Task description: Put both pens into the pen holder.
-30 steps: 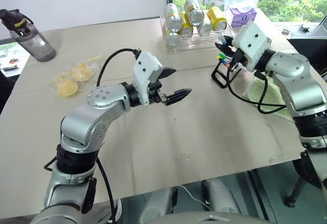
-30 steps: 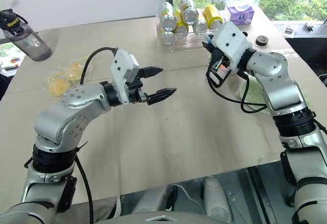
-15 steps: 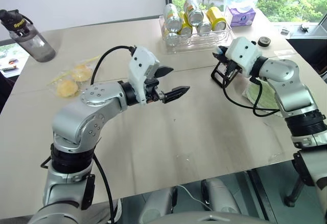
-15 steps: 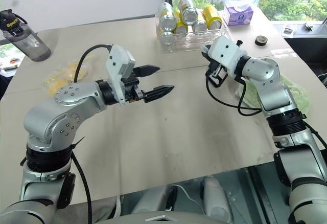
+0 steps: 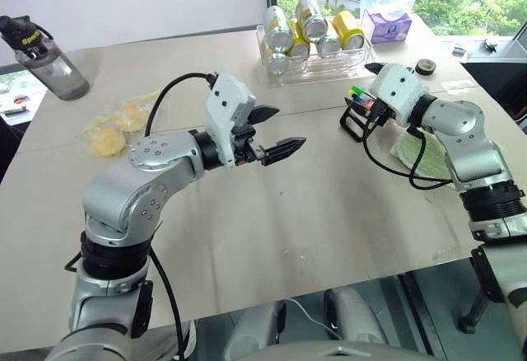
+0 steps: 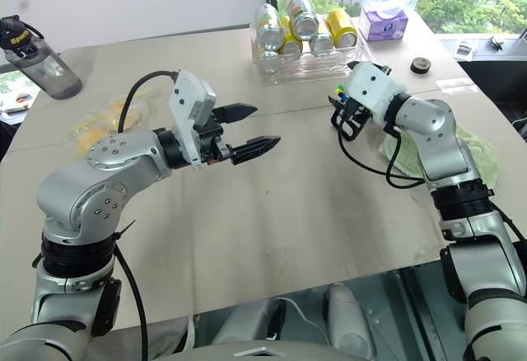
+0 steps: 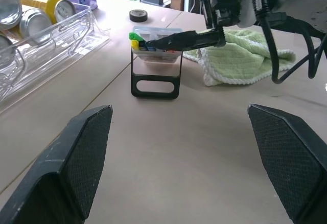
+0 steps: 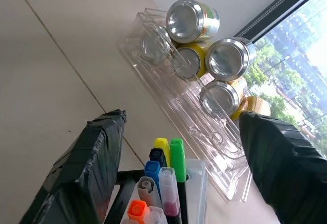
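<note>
The black open-frame pen holder (image 5: 357, 119) stands on the table in front of the can tray and holds several markers. Among them, in the right wrist view, are the two pens: the light blue end (image 8: 152, 172) and the pink end (image 8: 169, 187) stand side by side beside green, yellow and orange caps. Their barrels are hidden in the holder. My right gripper (image 8: 181, 116) is open just over the holder, one finger (image 7: 186, 40) lying level across its top, with nothing between its fingers. My left gripper (image 5: 288, 127) hangs open and empty above the middle of the table.
A clear tray of cans (image 5: 282, 70) stands right behind the holder. A green towel (image 5: 409, 152) lies to its right, under my right arm. A tape roll (image 5: 424, 67) and tissue pack (image 5: 388, 25) sit far right. A water bottle (image 5: 51, 60) and bagged yellow snacks (image 5: 115, 127) lie left.
My right gripper was shut over the holder and now stands open, a little lower. The left arm has stayed in place. The camera stayed still.
</note>
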Robot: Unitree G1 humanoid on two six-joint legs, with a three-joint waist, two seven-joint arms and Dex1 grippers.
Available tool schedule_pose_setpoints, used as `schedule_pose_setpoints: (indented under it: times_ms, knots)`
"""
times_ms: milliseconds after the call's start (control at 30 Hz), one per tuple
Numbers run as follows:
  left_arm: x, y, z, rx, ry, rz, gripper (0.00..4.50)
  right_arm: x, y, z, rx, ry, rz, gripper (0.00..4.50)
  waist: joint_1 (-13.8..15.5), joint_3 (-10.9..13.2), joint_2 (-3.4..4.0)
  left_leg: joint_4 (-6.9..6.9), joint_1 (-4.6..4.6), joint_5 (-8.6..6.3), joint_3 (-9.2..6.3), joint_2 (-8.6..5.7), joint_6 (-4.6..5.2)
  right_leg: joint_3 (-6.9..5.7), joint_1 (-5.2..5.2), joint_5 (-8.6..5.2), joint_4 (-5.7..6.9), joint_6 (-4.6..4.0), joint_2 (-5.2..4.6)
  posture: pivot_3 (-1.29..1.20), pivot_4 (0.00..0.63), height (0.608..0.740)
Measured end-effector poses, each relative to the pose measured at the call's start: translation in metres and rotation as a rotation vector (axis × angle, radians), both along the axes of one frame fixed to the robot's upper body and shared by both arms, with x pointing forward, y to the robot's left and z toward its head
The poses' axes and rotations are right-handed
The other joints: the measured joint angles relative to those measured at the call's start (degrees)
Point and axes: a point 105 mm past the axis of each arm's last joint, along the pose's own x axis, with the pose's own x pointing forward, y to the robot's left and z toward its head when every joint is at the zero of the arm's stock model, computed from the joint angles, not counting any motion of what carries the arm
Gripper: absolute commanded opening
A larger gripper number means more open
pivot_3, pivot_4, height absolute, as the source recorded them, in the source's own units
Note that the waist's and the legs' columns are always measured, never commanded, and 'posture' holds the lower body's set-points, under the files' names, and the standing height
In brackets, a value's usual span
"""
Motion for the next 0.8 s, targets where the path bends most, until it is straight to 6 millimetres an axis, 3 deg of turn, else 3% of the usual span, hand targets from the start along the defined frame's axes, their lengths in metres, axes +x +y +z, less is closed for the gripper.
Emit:
schedule_pose_setpoints:
  times_ms: [100,167,233,267,300,367,467,633,800]
  knots:
    - [0.0,0.005,-0.008,0.003,0.005,0.013,4.4,-0.019,0.01,0.009,0.148,0.041,0.103,3.85,-0.1,0.0,0.02,0.0,0.02,0.0,0.0,0.01,0.0,0.01,0.01,0.0,0.02,0.0,0.0,0.0,0.15,0.739]
    - [-0.002,0.013,-0.021,0.007,0.025,0.041,4.4,-0.036,0.009,0.003,0.21,0.105,0.165,3.85,0.0,-0.1,0.02,-0.01,0.02,0.0,-0.03,0.01,0.0,-0.01,0.02,0.0,0.01,0.0,0.0,0.0,0.15,0.739]
    - [-0.008,0.032,-0.046,0.009,0.073,0.105,4.4,-0.059,0.001,-0.027,0.26,0.241,0.201,3.85,0.2,-0.1,0.04,-0.07,0.04,-0.01,-0.04,0.02,0.01,-0.05,0.04,0.0,-0.03,0.0,-0.02,0.0,0.15,0.739]
    - [-0.013,0.046,-0.064,0.004,0.116,0.16,4.4,-0.072,-0.009,-0.059,0.281,0.381,0.191,3.85,0.4,-0.1,0.04,-0.07,-0.01,-0.01,-0.04,0.01,0.01,-0.04,0.02,0.0,-0.09,-0.01,-0.03,0.0,0.15,0.739]
    - [-0.015,0.051,-0.071,0.006,0.13,0.185,4.4,-0.078,-0.013,-0.074,0.286,0.447,0.184,3.85,0.4,-0.1,0.04,0.0,-0.03,-0.01,-0.02,0.0,0.01,-0.04,0.02,0.0,-0.05,-0.01,-0.03,0.0,0.15,0.739]
    - [-0.022,0.06,-0.079,-0.001,0.129,0.222,4.4,-0.093,-0.018,-0.095,0.297,0.536,0.192,3.85,0.5,-0.1,0.06,0.04,0.06,-0.01,0.05,0.0,0.02,0.03,0.09,0.01,0.02,-0.01,-0.05,0.0,0.15,0.739]
    - [-0.044,0.079,-0.108,0.026,0.178,0.312,4.4,-0.119,-0.035,-0.127,0.307,0.653,0.18,3.85,0.4,-0.1,0.1,0.02,0.38,-0.01,0.11,0.07,0.02,0.07,0.36,0.04,0.05,-0.07,0.02,0.0,0.15,0.739]
    - [-0.069,0.101,-0.14,0.064,0.232,0.429,4.4,-0.125,-0.046,-0.137,0.343,0.67,0.179,3.85,0.4,0.0,0.17,-0.08,1.31,-0.1,0.21,0.18,0.14,0.08,1.25,0.08,0.0,-0.14,0.06,0.0,0.15,0.739]
    - [-0.079,0.111,-0.145,0.079,0.233,0.467,4.4,-0.121,-0.052,-0.139,0.333,0.656,0.191,3.85,1.0,0.0,0.15,-0.05,1.62,-0.16,0.05,0.2,0.24,-0.13,1.71,0.07,-0.16,-0.14,0.07,0.0,0.15,0.739]
